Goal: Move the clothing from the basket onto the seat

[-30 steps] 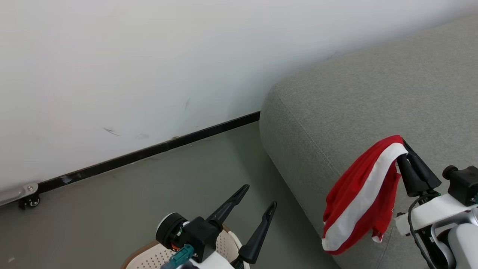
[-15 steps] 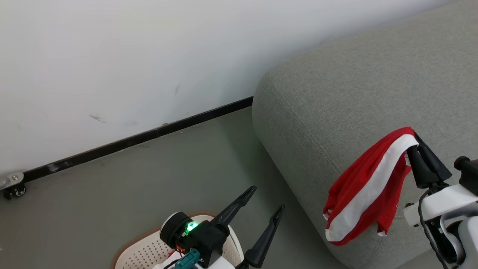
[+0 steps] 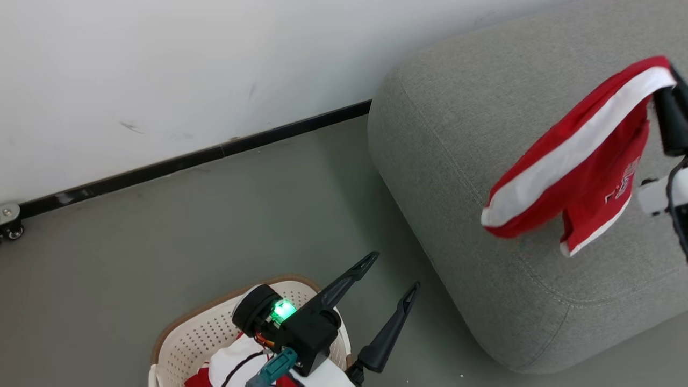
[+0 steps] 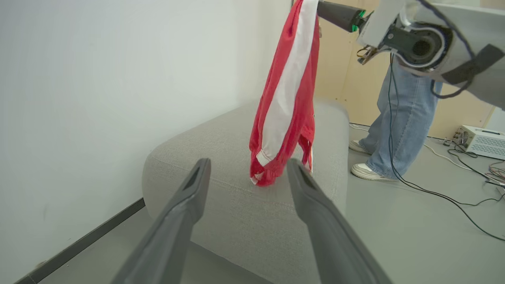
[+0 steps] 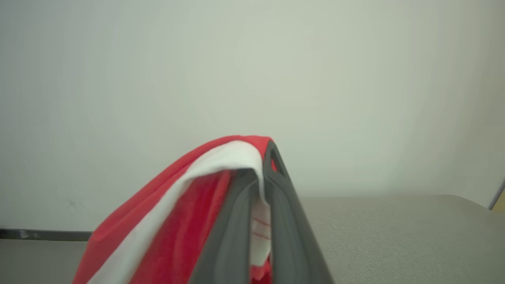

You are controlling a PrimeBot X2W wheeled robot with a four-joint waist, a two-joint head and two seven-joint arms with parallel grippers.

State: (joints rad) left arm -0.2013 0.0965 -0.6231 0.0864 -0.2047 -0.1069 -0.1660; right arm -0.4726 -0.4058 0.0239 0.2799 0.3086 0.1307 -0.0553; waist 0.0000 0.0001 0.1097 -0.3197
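Note:
A red garment with a broad white band (image 3: 578, 161) hangs from my right gripper (image 3: 671, 75), which is shut on its top edge, above the grey seat (image 3: 457, 134). The left wrist view shows this garment (image 4: 288, 98) dangling with its lower end near the seat (image 4: 221, 157) cushion. In the right wrist view the fingers (image 5: 284, 205) pinch the cloth (image 5: 177, 205). My left gripper (image 3: 395, 271) is open and empty above the cream basket (image 3: 183, 336). More red-and-white clothing (image 3: 226, 365) lies in the basket, partly hidden by my left wrist.
A white wall with a black baseboard (image 3: 188, 158) runs behind the grey floor. A person in jeans and white shoes (image 4: 394, 118) stands beyond the seat. A white box (image 4: 483, 140) and cables lie on the floor there. A small caster (image 3: 11, 228) sits at the left.
The right gripper has lifted the garment higher and further over the seat. The head view has tilted down, showing more of the basket. The left gripper stays open.

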